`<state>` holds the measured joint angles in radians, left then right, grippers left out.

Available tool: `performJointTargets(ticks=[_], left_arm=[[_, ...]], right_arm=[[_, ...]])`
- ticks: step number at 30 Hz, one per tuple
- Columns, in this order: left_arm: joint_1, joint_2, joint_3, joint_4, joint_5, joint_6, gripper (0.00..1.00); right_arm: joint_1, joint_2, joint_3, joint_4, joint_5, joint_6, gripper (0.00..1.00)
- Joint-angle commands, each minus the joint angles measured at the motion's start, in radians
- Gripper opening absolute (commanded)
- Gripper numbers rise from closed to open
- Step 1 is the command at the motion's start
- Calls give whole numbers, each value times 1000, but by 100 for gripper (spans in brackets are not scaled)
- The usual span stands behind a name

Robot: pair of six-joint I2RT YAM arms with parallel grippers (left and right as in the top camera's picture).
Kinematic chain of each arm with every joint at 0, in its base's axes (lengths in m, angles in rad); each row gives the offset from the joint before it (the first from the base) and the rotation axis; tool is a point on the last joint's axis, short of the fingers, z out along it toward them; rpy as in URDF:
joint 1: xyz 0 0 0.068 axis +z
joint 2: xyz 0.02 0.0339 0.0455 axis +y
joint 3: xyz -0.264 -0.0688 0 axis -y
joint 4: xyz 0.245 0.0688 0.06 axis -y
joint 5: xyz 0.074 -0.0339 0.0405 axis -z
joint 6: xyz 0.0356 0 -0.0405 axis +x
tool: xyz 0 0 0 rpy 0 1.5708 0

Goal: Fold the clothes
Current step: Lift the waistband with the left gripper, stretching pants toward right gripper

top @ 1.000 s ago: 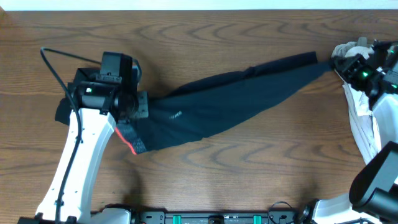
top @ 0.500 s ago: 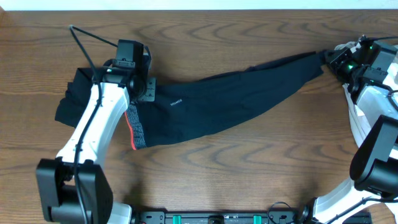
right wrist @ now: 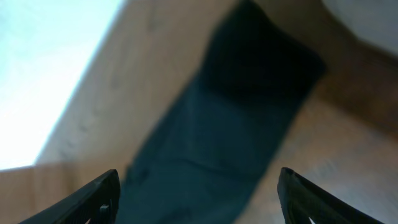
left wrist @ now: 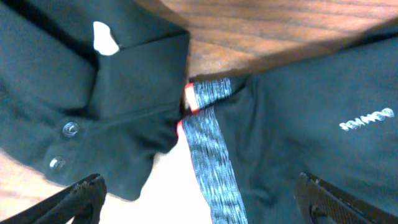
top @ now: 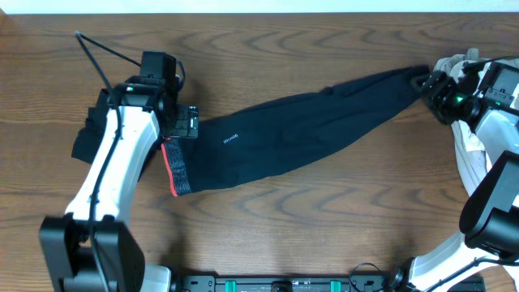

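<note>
Trousers (top: 300,134) lie flat on the desk (top: 324,227), stretched diagonally from the grey waistband (left wrist: 211,143) at L to the leg ends (top: 401,79) at R, prob. straightened so a fold can go end to end. L claw (top: 185,123) hangs over the waistband and R claw (top: 427,85) over the leg ends, both spread wide w/ nothing gripped. Waistband lies right against a small black folded garment (left wrist: 93,81) w/ white tag, so the L pinch shd avoid catching that too.

Left arm (top: 113,166): white links, black joints, thin black cable (top: 101,49) off the wrist. Right arm (top: 491,212): same white-and-black build, green indicator light (top: 456,100). Left gripper (left wrist: 208,198): fingertips (left wrist: 84,194) black, ridged.
</note>
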<state>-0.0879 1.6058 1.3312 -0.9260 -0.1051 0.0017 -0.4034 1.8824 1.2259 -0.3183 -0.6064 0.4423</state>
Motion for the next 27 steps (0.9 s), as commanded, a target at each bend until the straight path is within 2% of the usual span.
performJointTargets(ticks=[1,7,12,21,27], left_arm=[[1,-78,68,-42,4,-58,98],[1,-184,82,-92,139,-67,98],[1,-235,82,-118,197,-67,98],[1,-243,82,-169,211,-68,98],[1,-243,82,-172,211,-83,98]], right_arm=[[-1,5,45,-44,93,-119,79],[11,35,66,-32,216,-185,82],[13,131,157,-37,201,-238,82],[48,355,379,-107,153,-277,83],[95,411,404,-124,154,-276,84]])
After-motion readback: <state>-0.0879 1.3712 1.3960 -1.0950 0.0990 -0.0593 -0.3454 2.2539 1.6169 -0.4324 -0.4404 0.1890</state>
